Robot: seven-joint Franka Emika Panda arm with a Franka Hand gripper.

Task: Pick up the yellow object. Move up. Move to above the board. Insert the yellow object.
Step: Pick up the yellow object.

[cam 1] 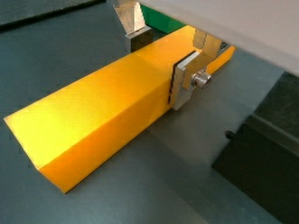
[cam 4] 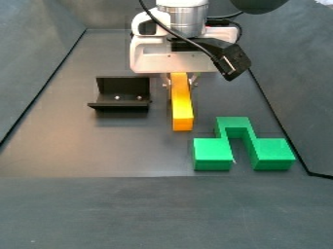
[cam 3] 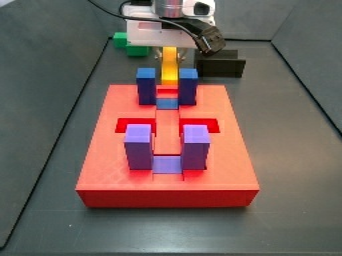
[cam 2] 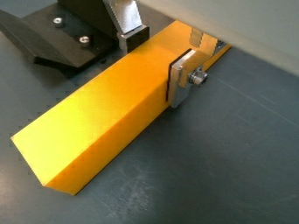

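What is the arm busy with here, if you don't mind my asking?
The gripper is down at the middle of the yellow bar, its silver fingers on either side of it. The bar appears to lie on the floor, between the fixture and the green block. The red board stands apart, some of its slots filled.

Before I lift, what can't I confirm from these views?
- Far end of the yellow object: hidden under the gripper body in a side view, and behind the board's posts.
- Second finger: in both wrist views only one finger shows clearly; the bar hides the other's contact.
- Green notched block: a sliver in a wrist view, cut off by the gripper.
- Fixture: cropped by the frame edge.
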